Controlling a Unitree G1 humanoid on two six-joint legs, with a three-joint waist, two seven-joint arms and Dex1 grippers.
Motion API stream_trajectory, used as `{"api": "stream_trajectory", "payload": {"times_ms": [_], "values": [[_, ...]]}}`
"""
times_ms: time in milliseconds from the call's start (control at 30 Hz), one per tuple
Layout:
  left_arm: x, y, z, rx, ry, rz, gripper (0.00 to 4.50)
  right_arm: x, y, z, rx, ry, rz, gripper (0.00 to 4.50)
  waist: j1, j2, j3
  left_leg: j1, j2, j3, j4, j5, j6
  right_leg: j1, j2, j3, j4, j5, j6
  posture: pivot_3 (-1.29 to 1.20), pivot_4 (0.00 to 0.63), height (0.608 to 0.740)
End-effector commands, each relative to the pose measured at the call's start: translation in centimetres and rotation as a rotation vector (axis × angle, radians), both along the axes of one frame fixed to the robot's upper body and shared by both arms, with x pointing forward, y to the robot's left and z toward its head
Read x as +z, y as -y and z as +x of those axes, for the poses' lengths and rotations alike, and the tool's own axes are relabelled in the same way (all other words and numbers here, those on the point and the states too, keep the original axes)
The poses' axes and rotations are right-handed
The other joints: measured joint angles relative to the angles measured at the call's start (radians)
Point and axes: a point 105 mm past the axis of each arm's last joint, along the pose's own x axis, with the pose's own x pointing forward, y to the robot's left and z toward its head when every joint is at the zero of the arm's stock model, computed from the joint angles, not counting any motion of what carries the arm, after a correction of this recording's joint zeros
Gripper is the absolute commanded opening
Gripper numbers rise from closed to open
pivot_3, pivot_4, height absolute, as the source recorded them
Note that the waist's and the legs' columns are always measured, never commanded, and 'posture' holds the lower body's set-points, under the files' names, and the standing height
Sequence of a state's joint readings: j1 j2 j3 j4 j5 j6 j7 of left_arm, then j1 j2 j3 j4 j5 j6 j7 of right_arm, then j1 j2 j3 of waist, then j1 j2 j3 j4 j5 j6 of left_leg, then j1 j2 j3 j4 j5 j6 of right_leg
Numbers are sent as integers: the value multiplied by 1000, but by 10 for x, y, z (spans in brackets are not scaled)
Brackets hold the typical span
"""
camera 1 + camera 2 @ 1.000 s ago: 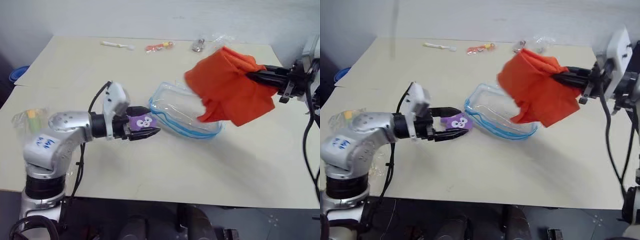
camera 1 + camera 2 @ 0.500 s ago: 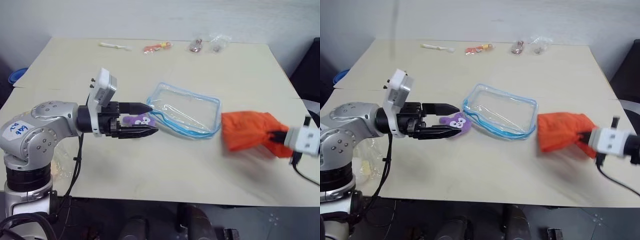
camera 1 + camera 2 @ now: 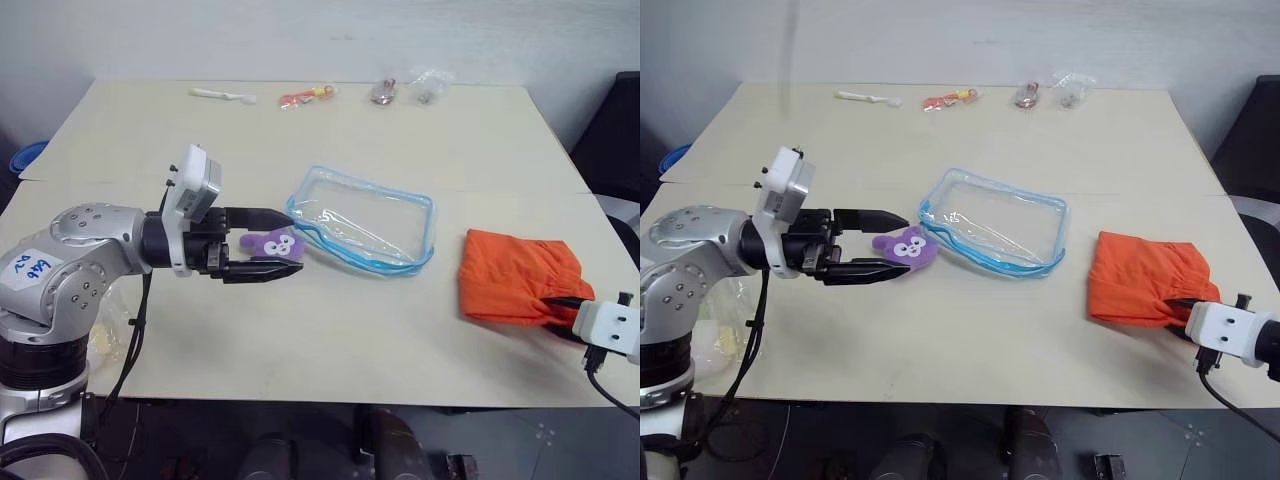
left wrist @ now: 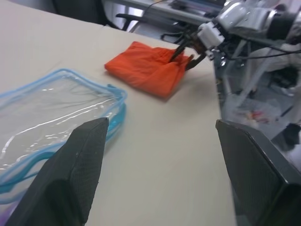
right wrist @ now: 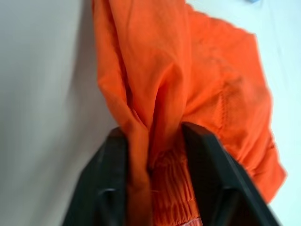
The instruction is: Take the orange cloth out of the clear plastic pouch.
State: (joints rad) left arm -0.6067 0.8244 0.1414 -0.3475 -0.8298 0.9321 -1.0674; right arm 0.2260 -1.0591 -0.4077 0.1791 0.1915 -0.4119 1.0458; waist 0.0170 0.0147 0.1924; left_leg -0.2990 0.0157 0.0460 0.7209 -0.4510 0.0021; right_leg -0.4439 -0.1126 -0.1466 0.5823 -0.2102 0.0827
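- The orange cloth [image 3: 515,275] lies in a bunched heap on the desk [image 3: 300,340], fully outside the clear plastic pouch [image 3: 365,215] and well apart from it, with bare desk between the two.
- The pouch lies flat and looks empty, with its blue-trimmed mouth towards the left fingers [image 4: 77,165].
- The right fingers [image 5: 202,160] stand apart, one on each side of a raised fold at the near edge of the cloth. The fold fills the gap and touches both inner faces.
- Judgement: this looks like a loosened hold rather than a firm pinch, as most of the cloth's weight is on the desk.
- The bulk of the cloth lies straight ahead of the right fingertips, extending away from them towards the pouch. The fold runs along the line of the fingers, not across it.
- The left fingers are spread wide and hold nothing. They point level across the desk at the pouch, whose near corner is just beyond their tips.
- A small purple plush bunny [image 3: 272,241] sits on the desk close to the left fingertips. Whether it touches them cannot be told.
- The right arm is at the cloth; the left arm is far from it, with the pouch in between.
- Judgement: the removal appears to be done. The coming move depends on drawing the right fingers straight back along the fold, since a sideways pull could drag the fabric.
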Motion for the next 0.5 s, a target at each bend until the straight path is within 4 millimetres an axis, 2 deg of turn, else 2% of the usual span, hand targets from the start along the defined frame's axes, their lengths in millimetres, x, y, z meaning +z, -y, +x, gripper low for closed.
{"api": "stream_trajectory", "payload": {"times_ms": [33, 100, 167, 267, 367, 500], "values": [[0, -6, -8, -40, 18, 25, 3868, 23, 1, -10, -76, -31, 154, 3413, 2, 1, 0, 0, 0, 0, 0, 0, 0, 0, 0, 0, 0, 0, 0, 0, 150, 740], [-7, -12, -12, -55, 22, 74, 3868, 32, 9, -23, -172, -126, 281, 4054, 6, 1, 0, 0, 0, 0, 0, 0, 0, 0, 0, 0, 0, 0, 0, 0, 150, 740], [-16, -18, -18, -77, 30, 131, 3868, 40, 27, -42, -276, -222, 368, 4054, 7, 1, 0, 0, 0, 0, -1, 0, 0, 0, 1, 0, -1, 0, 0, 0, 150, 740], [-30, -29, -25, -90, 37, 219, 3868, 58, 62, -51, -428, -170, 413, 4054, 6, 1, 0, 0, 0, 1, -2, 0, 1, 0, 2, 1, -3, 0, 0, 0, 150, 740], [-37, -37, -25, -81, 35, 252, 3868, 71, 71, -58, -465, -173, 507, 4054, 5, 1, 0, 1, 0, 2, -3, -1, 1, 0, 3, 3, -4, 0, 0, 0, 150, 740], [-36, -38, -24, -75, 46, 237, 3868, 62, 78, -72, -499, -259, 510, 4054, 6, 1, 0, 1, 1, 2, -4, -1, 1, 0, 3, 3, -3, 0, 0, 0, 150, 740]]}}
